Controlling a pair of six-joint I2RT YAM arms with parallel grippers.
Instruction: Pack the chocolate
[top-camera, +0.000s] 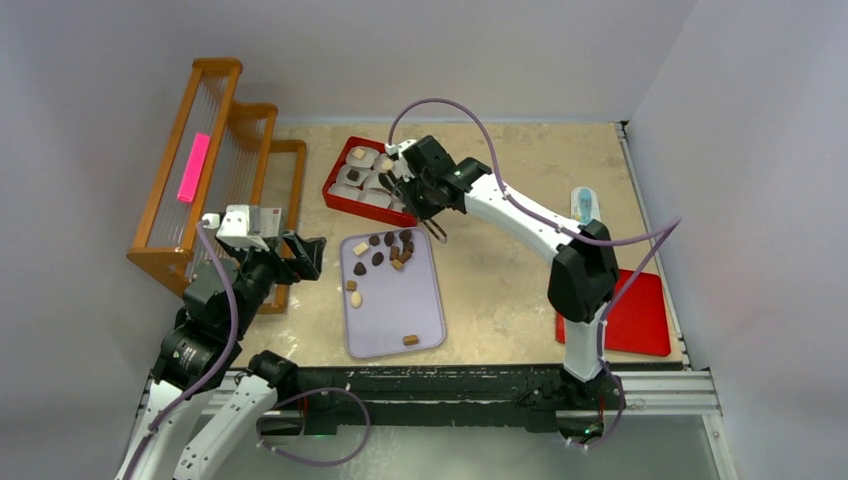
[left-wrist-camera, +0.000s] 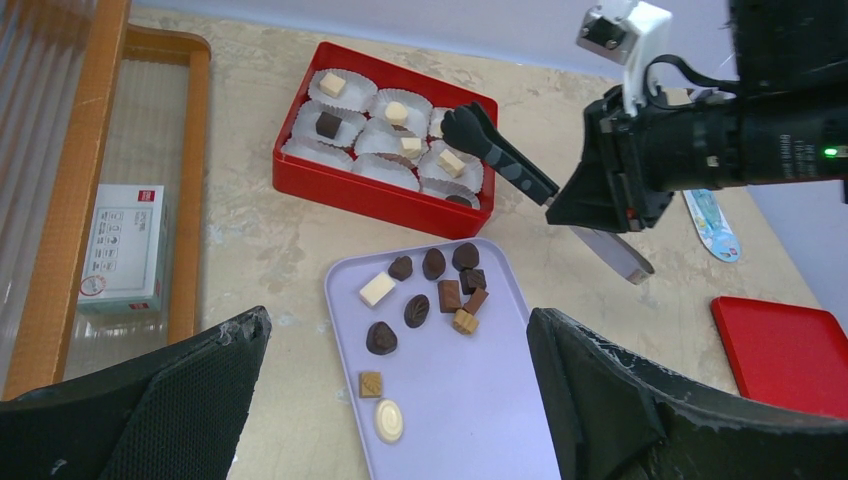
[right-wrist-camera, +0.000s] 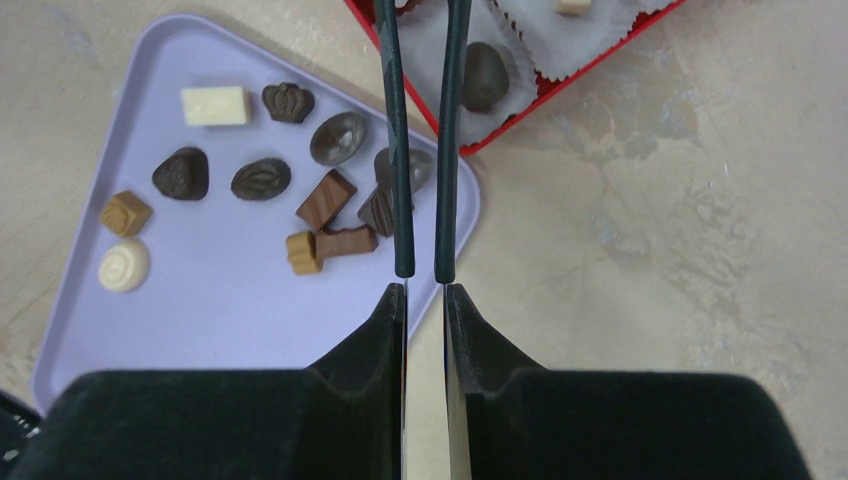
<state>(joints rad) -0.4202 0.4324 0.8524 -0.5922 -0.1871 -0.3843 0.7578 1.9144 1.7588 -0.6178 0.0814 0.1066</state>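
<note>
Left of the lilac tray (top-camera: 372, 338) the left gripper (top-camera: 306, 256) hangs released, moulded chocolate (right-wrist-camera: 181, 172) lies mostly on its far half, and beyond, the right gripper (right-wrist-camera: 425, 290) clenches slim black tongs (right-wrist-camera: 395, 150) over a red box (left-wrist-camera: 370, 195) of pleated paper cups (left-wrist-camera: 330, 95).

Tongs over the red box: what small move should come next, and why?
Probably swing the tongs in the right pincer, once their tips are empty, over to the lavender tray: loose chocolate lies there, and some paper cups in the red box look empty.
</note>
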